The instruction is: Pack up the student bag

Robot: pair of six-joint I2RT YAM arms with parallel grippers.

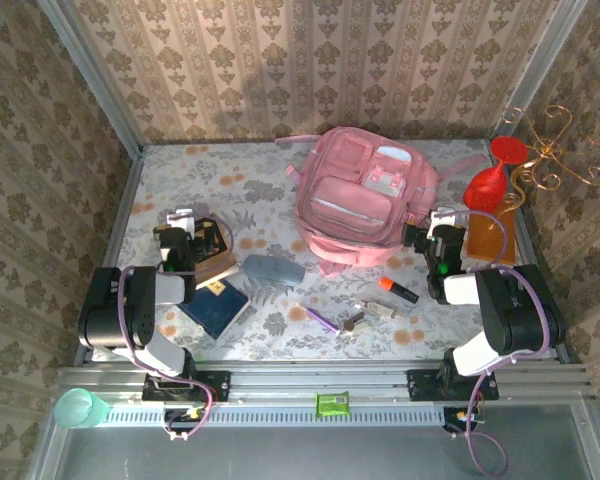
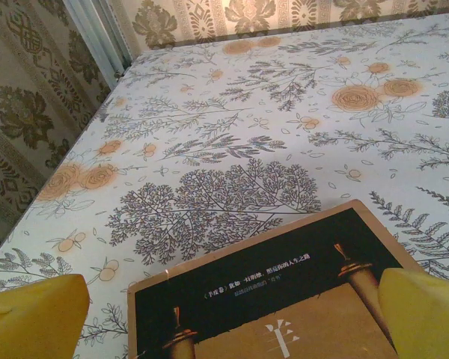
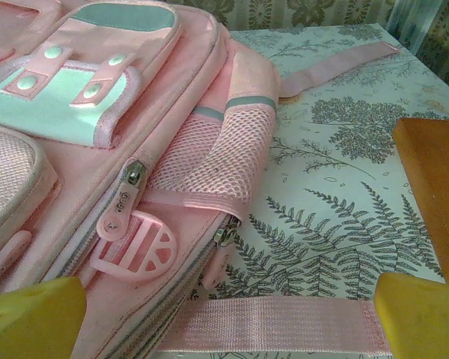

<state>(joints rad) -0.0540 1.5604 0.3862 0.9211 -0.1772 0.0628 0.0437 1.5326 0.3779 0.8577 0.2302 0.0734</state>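
The left arm sits folded at the near left of the surface (image 1: 230, 190), elbow drawn back by its base and forearm pointing toward the far wall. The right arm is folded the same way at the near right, with its wrist close to the student bag (image 1: 365, 200). The pink bag lies front-up at the far middle of the surface, and one strap trails toward the far right corner.

In front of the left arm lies a dark-covered book (image 2: 284, 299), with a blue notebook (image 1: 215, 305) and a grey pouch (image 1: 273, 270) nearby. Nearer the right arm are a purple pen (image 1: 320, 318) and an orange marker (image 1: 398, 289). An orange block (image 3: 434, 187) stands to the right of the right wrist, and a red goblet stands beyond it.

The left gripper (image 2: 232, 318) is spread wide and holds nothing, and the book's far edge lies between its yellow fingers (image 2: 37, 314). The right gripper (image 3: 228, 318) is also spread wide and empty. It faces the bag's mesh side pocket, and a pink webbing strap (image 3: 269, 325) lies across the gap between its fingers.
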